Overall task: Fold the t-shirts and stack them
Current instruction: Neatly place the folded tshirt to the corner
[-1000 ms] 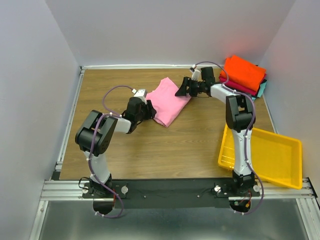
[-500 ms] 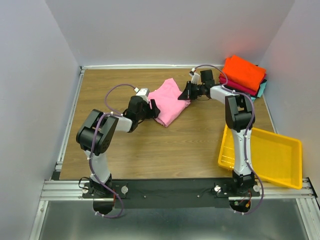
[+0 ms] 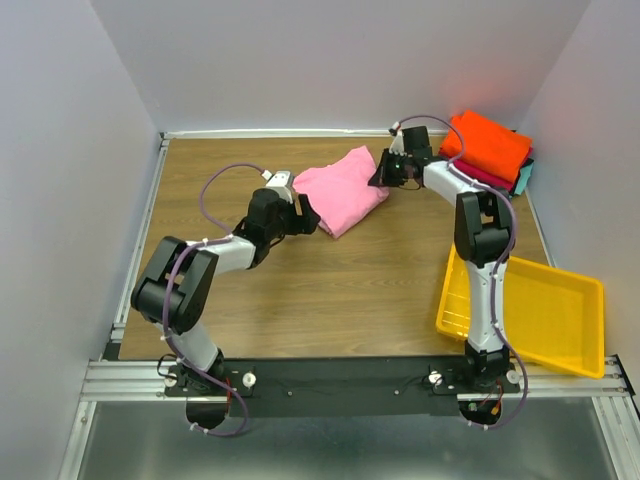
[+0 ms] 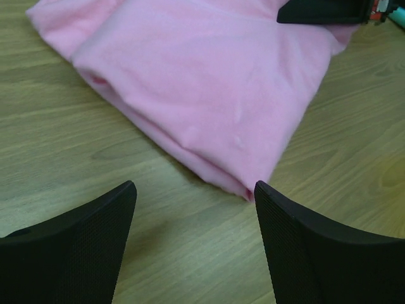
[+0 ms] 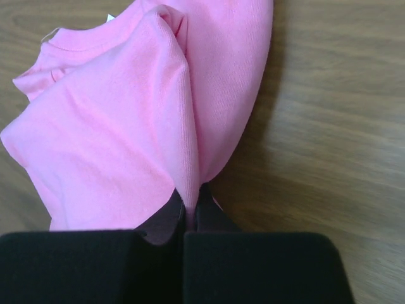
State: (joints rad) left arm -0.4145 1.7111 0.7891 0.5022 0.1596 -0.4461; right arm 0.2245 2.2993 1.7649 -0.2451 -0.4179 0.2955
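A folded light pink t-shirt (image 3: 343, 190) lies on the wooden table at mid-back, seen close in the left wrist view (image 4: 202, 88) and the right wrist view (image 5: 120, 133). My right gripper (image 3: 381, 172) (image 5: 190, 201) is shut on a fold of the pink cloth at the shirt's right edge. My left gripper (image 3: 308, 216) (image 4: 195, 196) stands open just off the shirt's near-left corner, with bare wood between its fingers (image 4: 297, 234). At the back right sits a stack of folded t-shirts, bright orange (image 3: 488, 143) on top, crimson (image 3: 480, 175) and teal (image 3: 524, 177) edges below.
A yellow plastic tray (image 3: 585, 300) stands at the right near edge beside the right arm's base. Grey walls close the table on three sides. An aluminium rail (image 3: 135, 260) runs along the left edge.
The right gripper closed on the pink shirt's edge and pulled it toward the back right. The left gripper opened, let the shirt go and now trails at its near-left corner.
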